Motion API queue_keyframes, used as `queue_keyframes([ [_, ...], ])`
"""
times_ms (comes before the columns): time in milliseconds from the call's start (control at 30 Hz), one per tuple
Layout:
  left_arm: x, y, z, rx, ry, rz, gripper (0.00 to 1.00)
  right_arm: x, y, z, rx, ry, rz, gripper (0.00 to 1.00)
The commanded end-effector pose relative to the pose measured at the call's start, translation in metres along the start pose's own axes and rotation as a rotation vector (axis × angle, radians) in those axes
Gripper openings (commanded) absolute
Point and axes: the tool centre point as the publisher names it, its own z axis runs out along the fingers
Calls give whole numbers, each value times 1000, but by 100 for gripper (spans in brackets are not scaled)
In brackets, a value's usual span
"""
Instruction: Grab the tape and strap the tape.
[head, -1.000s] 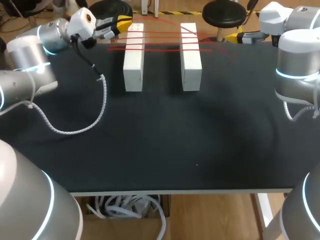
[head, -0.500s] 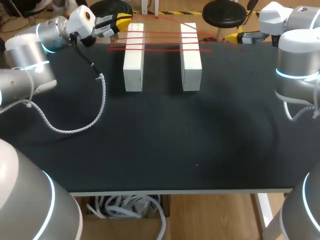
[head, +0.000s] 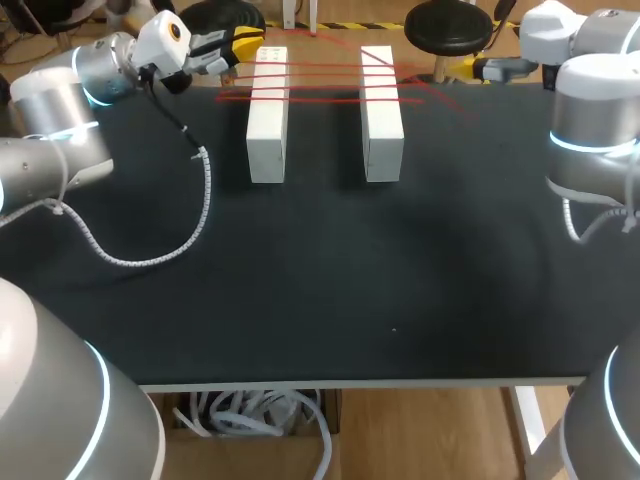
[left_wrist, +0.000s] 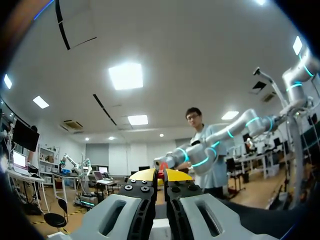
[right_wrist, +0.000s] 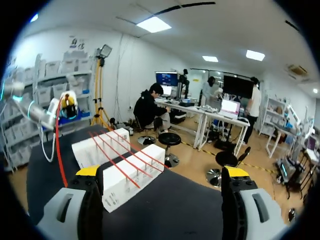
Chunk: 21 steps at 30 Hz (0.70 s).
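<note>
Two white blocks, one (head: 267, 115) to the left of the other (head: 382, 112), lie side by side at the far end of the black table. Several strands of red tape (head: 320, 66) run across their far ends. My left gripper (head: 247, 46) hovers just left of the left block's far end, shut on the tape; a red bit (left_wrist: 161, 173) shows between its tips (left_wrist: 160, 175). My right gripper (head: 466, 70) is past the right block at the far edge, open and empty (right_wrist: 161, 172). Ahead of it lie both blocks (right_wrist: 132, 172) and a red strand (right_wrist: 57, 145) leading down from the left gripper (right_wrist: 67, 107).
A white coiled cable (head: 190, 235) from my left arm loops over the left part of the table (head: 320, 290). A loose red strand (head: 450, 97) slants from the right block toward the right gripper.
My right gripper has risen a touch, still open. The loose red strand beside it has shifted slightly. The left gripper has risen a touch.
</note>
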Motion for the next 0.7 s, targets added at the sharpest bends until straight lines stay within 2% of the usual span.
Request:
queue_keyframes([
  [33,0,0,0,0,0,0,0,14,13,-9,16,-44,39,100],
  [400,0,0,0,0,0,0,0,52,34,-32,-34,-40,150,100],
  [700,0,0,0,0,0,0,0,101,30,-61,-33,-35,147,100],
])
